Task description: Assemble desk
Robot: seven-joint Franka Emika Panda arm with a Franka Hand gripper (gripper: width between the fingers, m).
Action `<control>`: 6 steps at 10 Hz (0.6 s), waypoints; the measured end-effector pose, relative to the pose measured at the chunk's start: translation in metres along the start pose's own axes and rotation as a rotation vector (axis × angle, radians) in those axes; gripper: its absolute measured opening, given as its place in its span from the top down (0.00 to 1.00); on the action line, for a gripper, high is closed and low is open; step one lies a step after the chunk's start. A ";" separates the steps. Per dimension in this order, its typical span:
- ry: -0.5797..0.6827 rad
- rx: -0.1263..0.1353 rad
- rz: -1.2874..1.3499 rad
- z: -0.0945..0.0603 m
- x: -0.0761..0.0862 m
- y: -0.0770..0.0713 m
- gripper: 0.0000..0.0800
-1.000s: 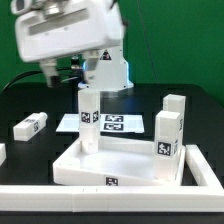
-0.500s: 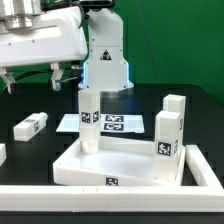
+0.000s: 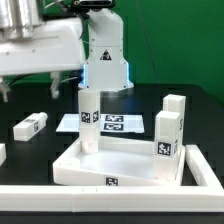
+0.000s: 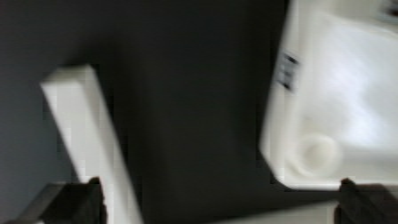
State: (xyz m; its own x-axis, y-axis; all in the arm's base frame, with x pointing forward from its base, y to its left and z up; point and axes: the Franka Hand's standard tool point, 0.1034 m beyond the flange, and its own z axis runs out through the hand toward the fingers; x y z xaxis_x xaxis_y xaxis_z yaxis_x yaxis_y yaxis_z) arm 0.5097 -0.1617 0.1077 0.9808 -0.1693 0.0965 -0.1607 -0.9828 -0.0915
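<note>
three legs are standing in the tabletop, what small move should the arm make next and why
Probably swing toward the loose leg lying on the table at the exterior view's left. The tabletop shows three legs upright and one near corner empty, and the pincer, with nothing between its fingers, has a white frame bar, not the lying leg, below it in the wrist view.

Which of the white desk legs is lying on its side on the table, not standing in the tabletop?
The leg at the exterior view's left, flat on the black table. The other three stand upright in the tabletop.
</note>
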 end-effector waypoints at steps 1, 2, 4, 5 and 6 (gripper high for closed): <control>-0.040 0.016 0.026 0.003 -0.008 0.015 0.19; -0.143 0.049 0.043 0.006 -0.019 0.023 0.19; -0.258 0.068 0.054 0.011 -0.021 0.030 0.19; -0.320 0.080 0.045 0.011 -0.023 0.027 0.19; -0.354 0.089 0.045 0.013 -0.022 0.026 0.19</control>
State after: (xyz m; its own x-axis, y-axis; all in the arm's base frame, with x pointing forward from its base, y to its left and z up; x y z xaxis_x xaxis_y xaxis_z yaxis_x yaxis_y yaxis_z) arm 0.4851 -0.1824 0.0904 0.9530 -0.1607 -0.2569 -0.2094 -0.9620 -0.1753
